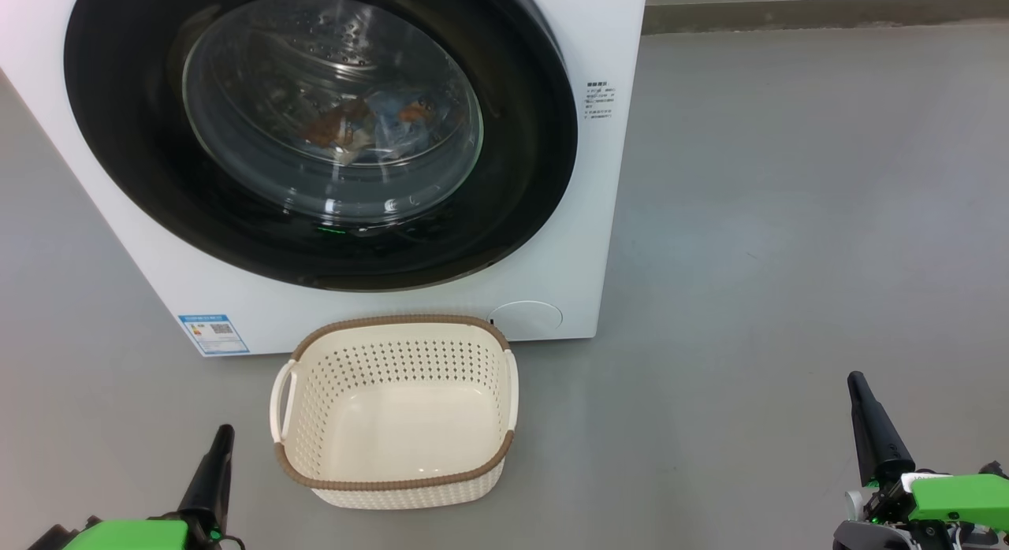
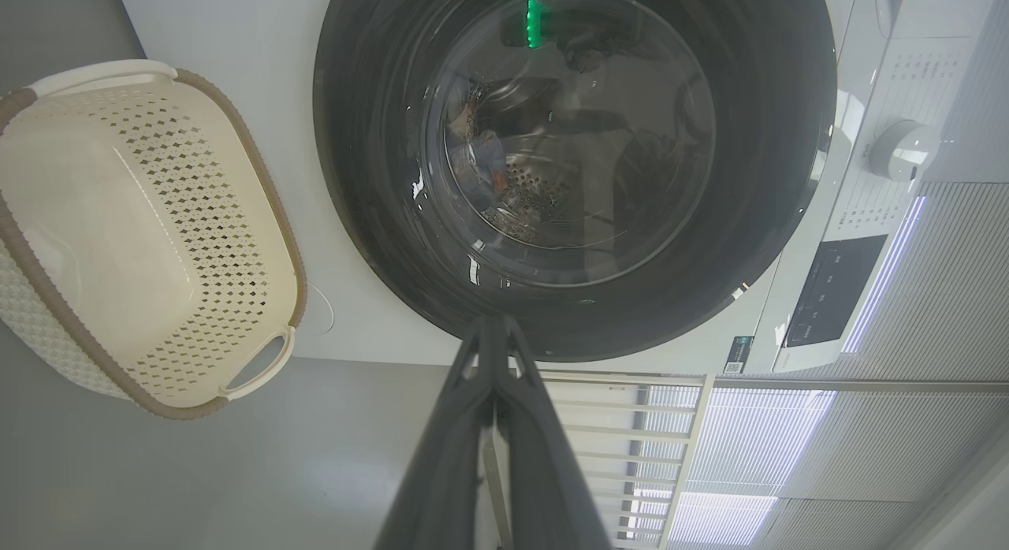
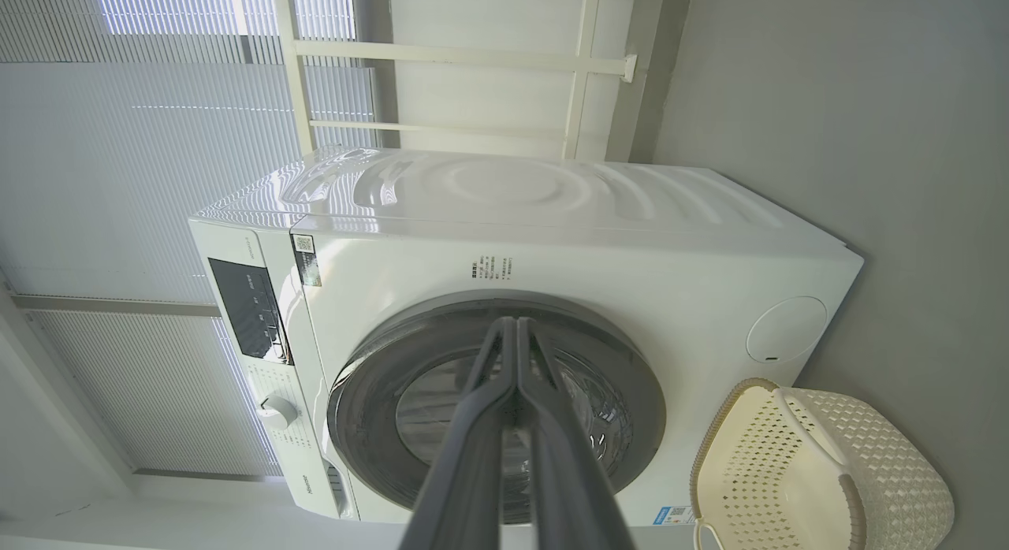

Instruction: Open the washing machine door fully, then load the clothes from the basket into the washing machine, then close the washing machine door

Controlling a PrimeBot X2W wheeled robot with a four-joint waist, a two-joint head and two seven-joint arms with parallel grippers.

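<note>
Head view: the washing machine door (image 1: pixel 118 140) sits shut, the clothes (image 1: pixel 363 124) lie in the drum (image 1: pixel 331 46) behind it, and the basket (image 1: pixel 394 323) on the floor (image 1: pixel 788 219) in front is empty. Left wrist view: the left tool (image 2: pixel 493 323) is pinched narrow, empty, apart from the door; check that the door lies flush all round. Right wrist view: the right tool (image 3: pixel 516 321) is likewise narrow and empty; press the door only if it seems unlatched.

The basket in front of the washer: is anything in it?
Empty. The basket shows a bare cream bottom; the clothes lie behind the glass of the shut washing machine door.
</note>
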